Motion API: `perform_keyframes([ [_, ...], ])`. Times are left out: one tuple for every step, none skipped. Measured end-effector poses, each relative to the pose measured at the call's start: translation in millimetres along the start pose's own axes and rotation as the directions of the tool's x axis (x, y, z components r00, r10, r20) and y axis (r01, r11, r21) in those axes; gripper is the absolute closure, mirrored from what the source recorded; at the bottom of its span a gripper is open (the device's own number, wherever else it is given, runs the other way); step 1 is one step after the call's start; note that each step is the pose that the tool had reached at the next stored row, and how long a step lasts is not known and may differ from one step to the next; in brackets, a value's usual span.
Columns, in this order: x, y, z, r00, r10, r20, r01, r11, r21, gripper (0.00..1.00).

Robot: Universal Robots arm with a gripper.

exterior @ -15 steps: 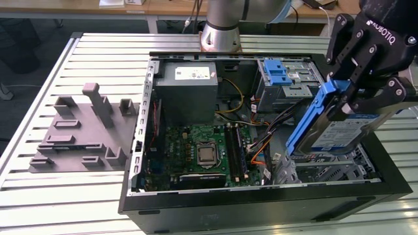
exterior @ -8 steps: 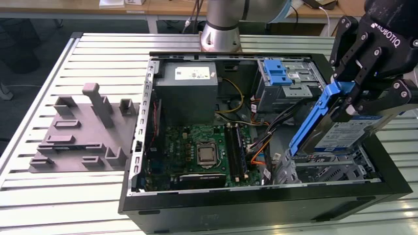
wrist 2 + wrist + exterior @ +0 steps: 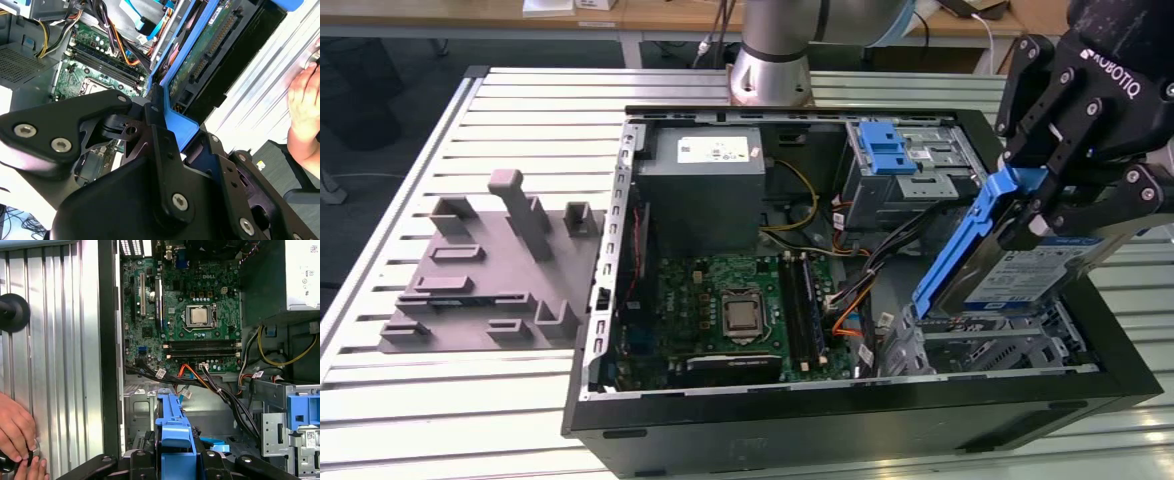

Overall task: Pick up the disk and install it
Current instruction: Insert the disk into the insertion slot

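Slatted counter [image 3: 454, 420], open PC case [image 3: 854, 425] lying on it. My fingers [image 3: 1041, 215] are clamped on the blue end of the disk [image 3: 1021, 280], which hangs tilted over the drive bay [image 3: 1001, 345] at the exterior view's right. Risks: tilted rail jams on the bay edge, snags the cables [image 3: 854, 290], or disk pivots in my grip.

The open computer case [image 3: 854, 430] is taken in whole from above in the exterior view, whereas its motherboard [image 3: 185, 305], shared by all views, is seen closely in both wrist views.
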State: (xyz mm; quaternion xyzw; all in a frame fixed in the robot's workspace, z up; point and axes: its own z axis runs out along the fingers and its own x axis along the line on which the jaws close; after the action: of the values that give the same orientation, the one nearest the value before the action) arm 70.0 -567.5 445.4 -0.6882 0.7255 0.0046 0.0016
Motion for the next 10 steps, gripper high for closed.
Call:
perform_keyframes([
  [0.0, 0.0, 0.3, 1.0, 0.0, 0.0, 0.0, 1.0, 0.0, 0.64],
  [0.0, -0.2, 0.4, 1.0, 0.0, -0.0003, 0.0, 1.0, 0.0, 0.64],
  [0.0, -0.3, 0.9, 1.0, 0.0, -0.0001, 0.0, 1.0, 0.0, 0.64],
  [0.0, -0.4, 1.4, 1.0, 0.0, -0.0001, 0.0, 1.0, 0.0, 0.64],
  [0.0, -0.7, 2.0, 1.0, 0.0, -0.0002, 0.0, 1.0, 0.0, 0.64],
  [0.0, -1.1, 2.7, 1.0, 0.0, -0.0002, 0.0, 1.0, 0.0, 0.64],
  [0.0, -1.5, 3.5, 1.0, 0.0, -0.0002, 0.0, 1.0, 0.0, 0.64],
  [0.0, -1.9, 4.2, 1.0, 0.0, -0.0002, 0.0, 1.0, 0.0, 0.64],
  [0.0, -2.2, 4.9, 1.0, 0.0, -0.0002, 0.0, 1.0, 0.0, 0.64],
  [0.0, -2.3, 5.5, 1.0, 0.0, -0.0003, 0.0, 1.0, 0.0, 0.64],
])
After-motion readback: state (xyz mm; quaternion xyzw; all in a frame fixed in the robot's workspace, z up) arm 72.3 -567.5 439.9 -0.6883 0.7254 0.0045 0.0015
